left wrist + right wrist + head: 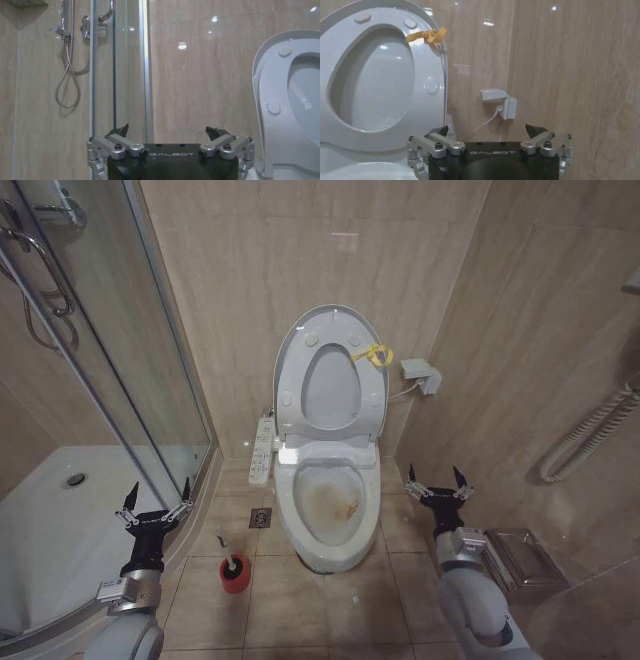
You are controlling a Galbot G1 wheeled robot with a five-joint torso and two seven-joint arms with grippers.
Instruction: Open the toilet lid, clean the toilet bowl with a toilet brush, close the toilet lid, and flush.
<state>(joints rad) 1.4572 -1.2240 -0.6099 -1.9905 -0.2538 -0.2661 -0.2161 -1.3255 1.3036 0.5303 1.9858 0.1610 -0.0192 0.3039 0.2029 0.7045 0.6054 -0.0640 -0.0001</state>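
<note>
The toilet lid (331, 390) stands raised against the back wall, with the white seat ring (297, 395) up in front of it and a yellow loop (377, 354) at its edge. Below, the toilet bowl (330, 502) lies uncovered, with yellowish-brown stains inside. The toilet brush (230, 564) stands in a red holder cup (237, 580) on the floor to the bowl's left. My left gripper (160, 486) hangs open by the shower edge, empty. Right of the bowl, my right gripper (434, 476) is open and empty. The wrist views show the left gripper (166, 129), the right gripper (487, 129), the lid (380, 82) and the loop (426, 35).
A glass shower enclosure (130, 360) with its white tray (60, 520) takes up the left side. A control panel (262, 450) hangs at the toilet's left, above a floor drain (260, 518). A wall box (422, 374), a curved hose (590, 440) and a metal box (520, 560) are at the right.
</note>
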